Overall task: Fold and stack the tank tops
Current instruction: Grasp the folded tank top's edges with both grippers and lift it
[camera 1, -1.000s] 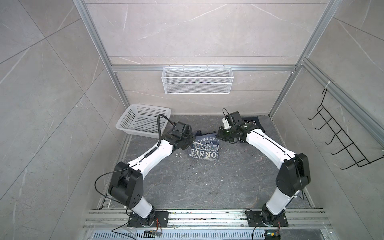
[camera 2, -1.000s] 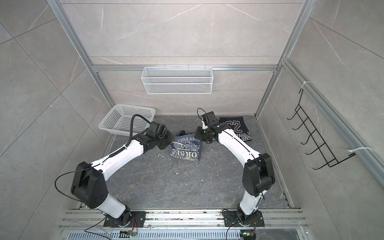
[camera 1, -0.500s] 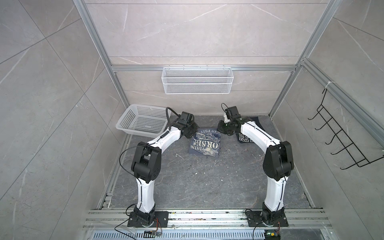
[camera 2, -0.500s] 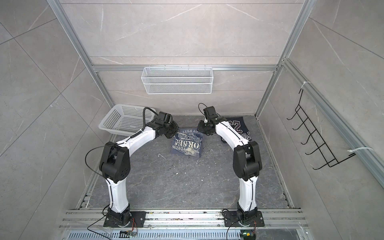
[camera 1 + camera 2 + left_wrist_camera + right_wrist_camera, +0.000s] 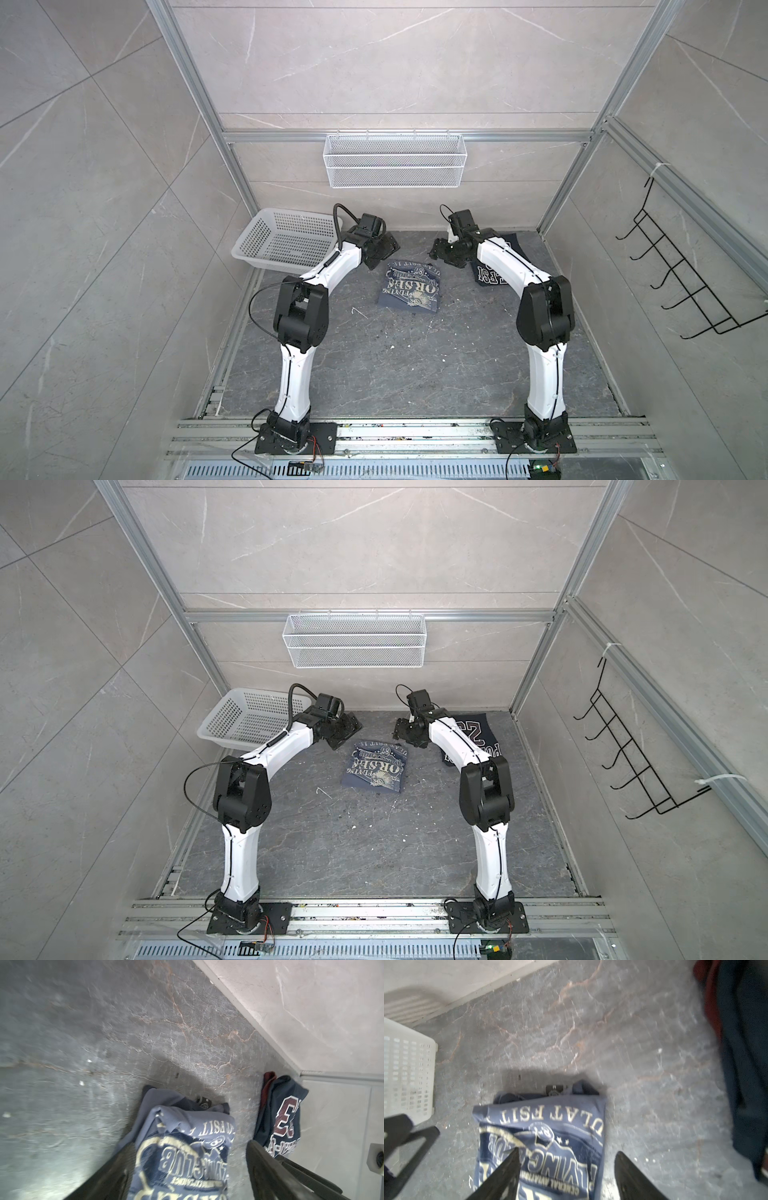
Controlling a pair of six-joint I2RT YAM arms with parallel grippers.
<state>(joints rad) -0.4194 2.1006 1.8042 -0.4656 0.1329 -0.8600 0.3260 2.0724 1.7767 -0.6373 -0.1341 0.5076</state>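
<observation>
Grey stone table [image 5: 415, 374] is nearest to my two bases, and in its middle the blue-grey top [image 5: 409, 287] lies folded in a flat packet with the print side up. Just behind its far edge hang my left pincer [image 5: 384, 252] and my right pincer [image 5: 440, 249], both above the table with the fingers wide apart and holding nothing. Further back the navy top [image 5: 492, 276] lies folded at the right, partly under my right arm and apart from the other top. The white basket [image 5: 286, 243] stands at the left, and a wire shelf [image 5: 395, 162] hangs on the wall.
</observation>
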